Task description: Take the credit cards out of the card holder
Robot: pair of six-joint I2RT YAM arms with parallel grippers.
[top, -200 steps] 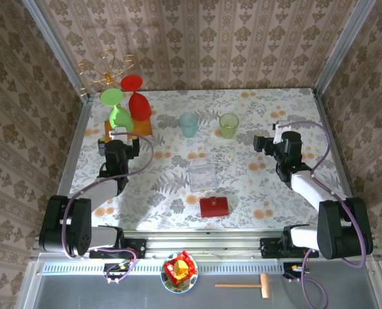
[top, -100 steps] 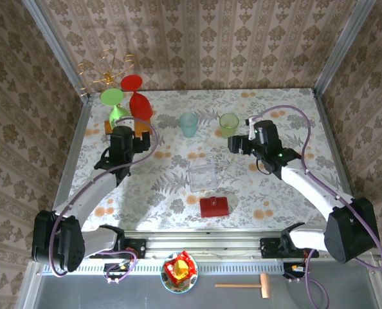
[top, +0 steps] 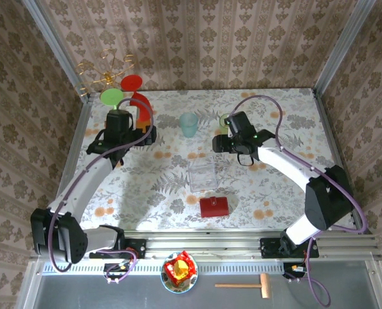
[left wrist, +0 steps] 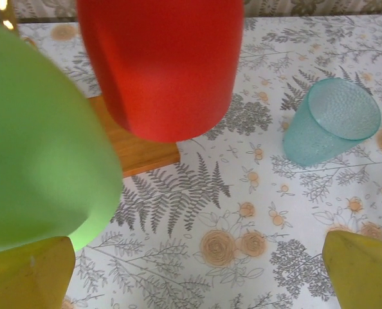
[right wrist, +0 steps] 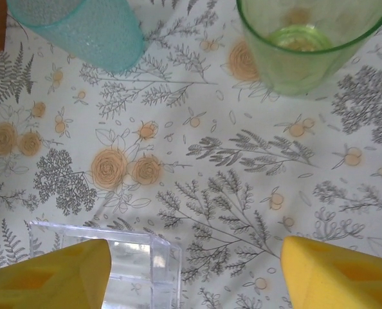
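Note:
The card holder is a small red wallet lying shut on the flowered table near the front edge, with both grippers well behind it. The credit cards are hidden from view. My left gripper is open at the back left, facing a red cup and a green cup, with bare table between its yellow fingers. My right gripper is open near the middle back. Its left finger overlaps a corner of the clear box.
The clear square box stands just behind the card holder. A teal cup and a green glass stand at the back centre. The red and green cups rest on a wooden board. A gold wire stand is in the back left corner.
Both arms have reached out from the sides. The left gripper moved up and to the right; the right gripper swung left to the clear box and green glass.

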